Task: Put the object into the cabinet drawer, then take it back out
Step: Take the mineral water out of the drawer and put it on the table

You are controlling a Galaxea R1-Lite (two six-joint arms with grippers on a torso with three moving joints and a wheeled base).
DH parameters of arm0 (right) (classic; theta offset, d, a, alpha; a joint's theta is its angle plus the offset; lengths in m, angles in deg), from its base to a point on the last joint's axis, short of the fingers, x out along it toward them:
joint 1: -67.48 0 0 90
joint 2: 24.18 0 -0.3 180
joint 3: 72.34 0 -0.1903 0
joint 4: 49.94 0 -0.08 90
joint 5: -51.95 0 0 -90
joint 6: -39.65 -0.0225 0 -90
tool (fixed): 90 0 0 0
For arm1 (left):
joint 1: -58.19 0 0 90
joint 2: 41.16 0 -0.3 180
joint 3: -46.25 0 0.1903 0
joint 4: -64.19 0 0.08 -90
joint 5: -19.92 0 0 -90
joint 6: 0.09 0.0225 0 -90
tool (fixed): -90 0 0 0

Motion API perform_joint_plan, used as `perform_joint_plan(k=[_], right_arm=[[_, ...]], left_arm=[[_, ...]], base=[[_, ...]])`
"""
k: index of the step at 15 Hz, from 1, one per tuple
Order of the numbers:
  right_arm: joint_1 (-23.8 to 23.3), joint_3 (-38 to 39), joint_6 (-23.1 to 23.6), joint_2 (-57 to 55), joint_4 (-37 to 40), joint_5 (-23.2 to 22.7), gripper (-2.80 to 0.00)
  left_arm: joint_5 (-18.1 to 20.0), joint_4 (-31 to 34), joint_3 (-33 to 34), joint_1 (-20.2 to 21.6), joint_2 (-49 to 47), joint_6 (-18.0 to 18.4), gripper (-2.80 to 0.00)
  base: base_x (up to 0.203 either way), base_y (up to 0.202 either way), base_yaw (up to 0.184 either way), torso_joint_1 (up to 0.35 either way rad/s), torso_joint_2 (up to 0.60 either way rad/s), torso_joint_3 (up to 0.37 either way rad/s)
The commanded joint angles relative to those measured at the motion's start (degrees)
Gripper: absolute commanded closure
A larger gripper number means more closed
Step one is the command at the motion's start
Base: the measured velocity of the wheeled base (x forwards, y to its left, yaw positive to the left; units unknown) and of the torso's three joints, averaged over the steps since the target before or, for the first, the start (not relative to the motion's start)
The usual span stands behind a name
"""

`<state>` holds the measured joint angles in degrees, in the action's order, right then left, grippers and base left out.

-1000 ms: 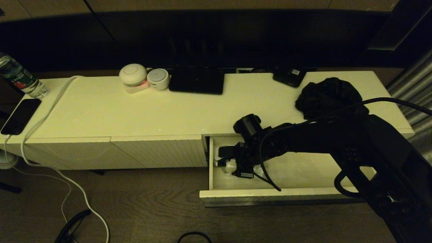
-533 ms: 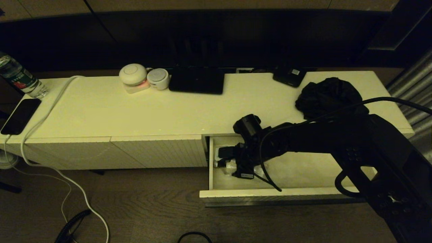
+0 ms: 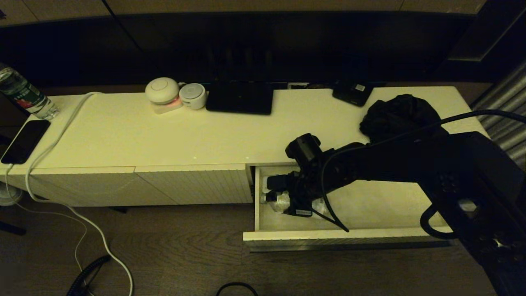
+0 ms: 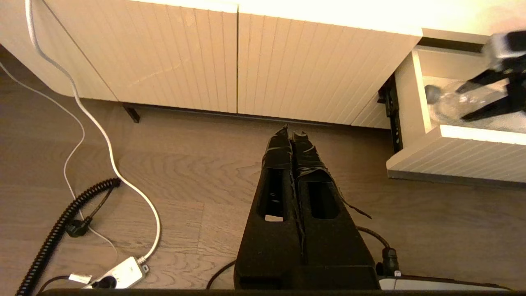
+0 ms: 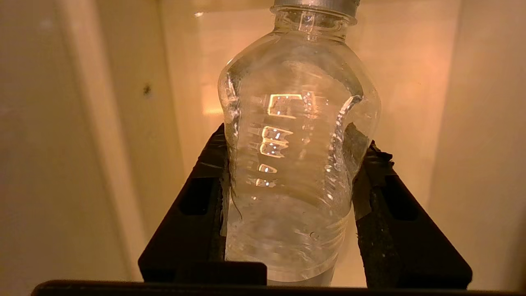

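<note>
The cabinet drawer [image 3: 328, 235] stands pulled open at the right end of the cabinet [image 3: 164, 135]. My right gripper [image 3: 273, 191] reaches down into its left end. It is shut on the object, a clear plastic bottle [image 5: 296, 164], squeezing the body between both black fingers [image 5: 205, 181]. The bottle [image 3: 282, 201] lies on its side with its cap toward the drawer's left wall. In the left wrist view the bottle [image 4: 452, 102] shows low inside the drawer [image 4: 464, 154]. My left gripper [image 4: 292, 132] hangs shut and empty over the wooden floor in front of the ribbed panels.
On the cabinet top are a crumpled black bag [image 3: 398, 117], a black tablet [image 3: 239, 98], two white round devices [image 3: 162, 91], a phone [image 3: 24, 141] and a water bottle [image 3: 24, 93]. A white cable [image 4: 102, 135] and a coiled black cord [image 4: 57, 230] lie on the floor.
My right arm has shifted slightly up and to the right, and the bottle in its grip has moved a little with it inside the drawer.
</note>
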<state>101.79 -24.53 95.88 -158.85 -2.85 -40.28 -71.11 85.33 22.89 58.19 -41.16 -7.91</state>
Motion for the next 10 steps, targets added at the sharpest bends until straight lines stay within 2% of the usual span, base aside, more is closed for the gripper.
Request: perform_joint_plan(k=[1,6,10], right_arm=[[-0.2,2.2,0.3,4.5,0.4,0.0,0.00],[-0.5,8.6,0.5,10.7,0.2,0.0,0.00],[-0.8,10.0,0.6,14.0,0.4,0.1,0.00]], left_arm=[[0.0,0.0,0.0,0.0,0.1,-0.1,0.00],[0.0,-0.1,0.0,0.0,0.1,-0.1,0.00],[0.0,-0.1,0.0,0.0,0.1,-0.1,0.00]], base=[[0.000,0.000,0.000,0.000,0.00,0.000],[0.000,0.000,0.000,0.000,0.00,0.000],[0.000,0.000,0.000,0.000,0.00,0.000]])
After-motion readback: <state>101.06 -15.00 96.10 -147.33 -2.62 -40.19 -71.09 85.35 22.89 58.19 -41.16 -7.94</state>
